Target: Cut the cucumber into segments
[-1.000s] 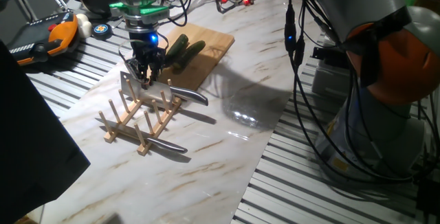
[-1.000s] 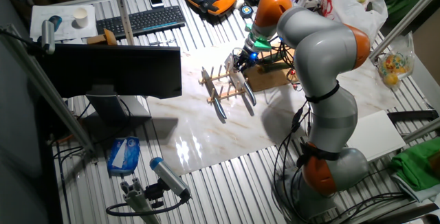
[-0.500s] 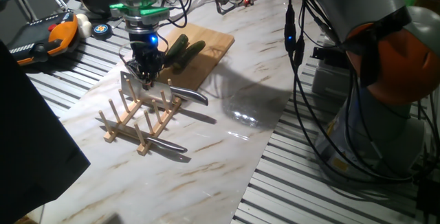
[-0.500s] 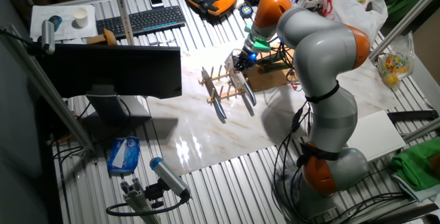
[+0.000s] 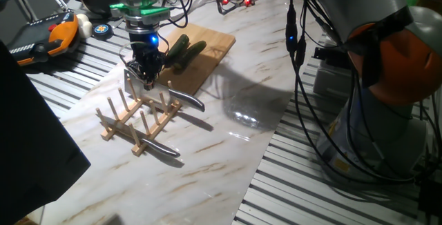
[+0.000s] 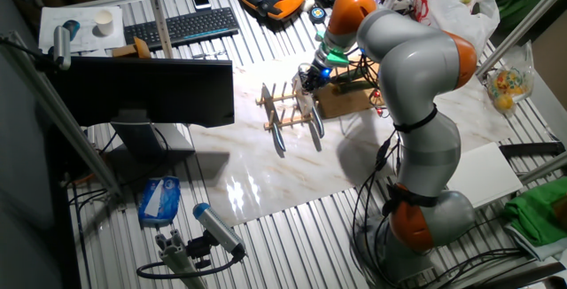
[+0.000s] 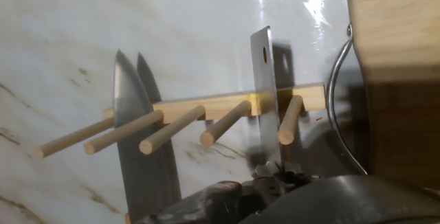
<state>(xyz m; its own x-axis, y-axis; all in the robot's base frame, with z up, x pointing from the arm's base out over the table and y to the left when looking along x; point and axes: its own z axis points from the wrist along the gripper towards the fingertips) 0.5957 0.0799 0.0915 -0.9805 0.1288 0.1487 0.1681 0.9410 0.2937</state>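
One claw (image 5: 147, 75) clamped on the cleaver (image 5: 136, 81) in the wooden rack (image 5: 135, 123) | rack has slid toward the table (image 5: 228, 156) edge since a second ago, cleaver not yet rising | cucumber (image 5: 185, 51) uncut on cutting board (image 5: 207, 52) | cutting not begun

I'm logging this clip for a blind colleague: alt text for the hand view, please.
Seen from above, a wooden peg rack on marble table holds a cleaver upright and a knife. A wooden board fills the right edge.
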